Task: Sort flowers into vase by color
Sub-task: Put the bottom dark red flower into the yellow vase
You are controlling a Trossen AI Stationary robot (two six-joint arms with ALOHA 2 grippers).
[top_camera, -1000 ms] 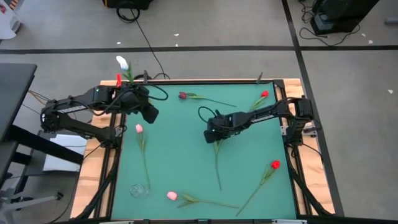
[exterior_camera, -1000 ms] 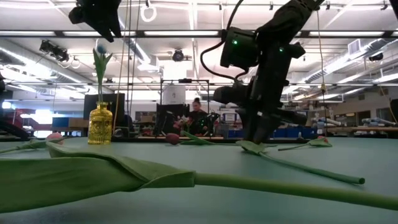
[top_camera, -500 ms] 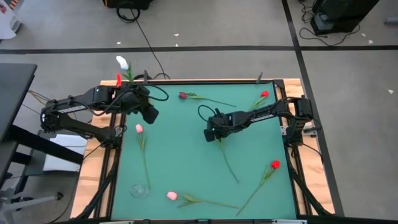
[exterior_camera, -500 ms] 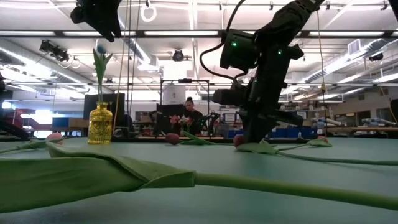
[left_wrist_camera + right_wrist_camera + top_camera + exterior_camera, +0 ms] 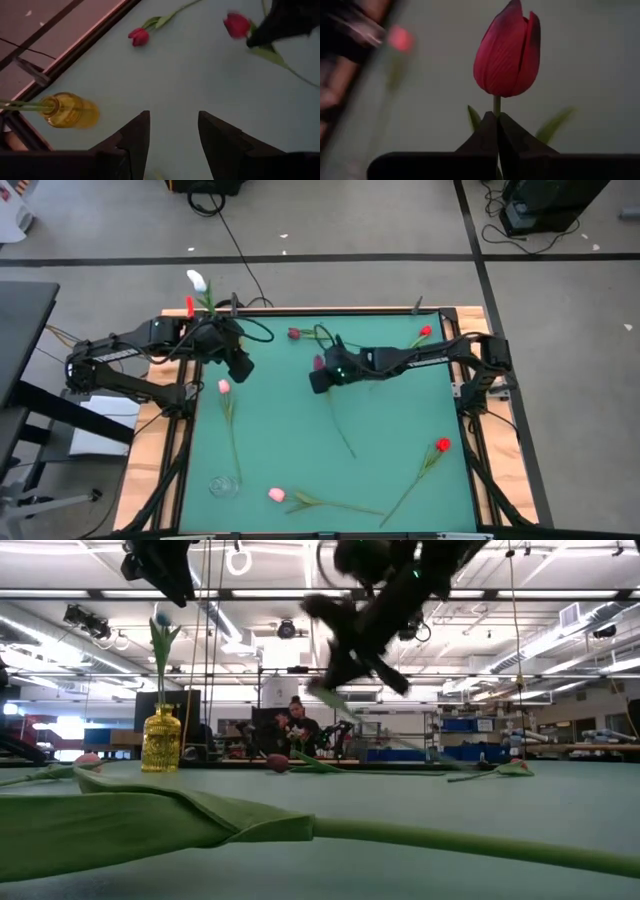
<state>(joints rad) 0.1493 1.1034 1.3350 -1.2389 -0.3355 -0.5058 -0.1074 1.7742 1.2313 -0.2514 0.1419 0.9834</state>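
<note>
The right end effector (image 5: 318, 377) is clamped on the stem of a dark red tulip (image 5: 506, 52), just under the bud, and holds it above the middle of the desk (image 5: 400, 430). The stem hangs down and away from the yellow vase (image 5: 160, 740), so the tulip's long axis slants with the bud toward the vase and the free end trailing behind. The vase stands at the desk's far left corner and already holds 1 white tulip (image 5: 196, 279). The left end effector (image 5: 170, 132) hovers just beside the vase, fingers apart and empty. The right arm carries the flower; whether this vase suits dark red is hard to judge. 5 more tulips appear to lie around the desk.
</note>
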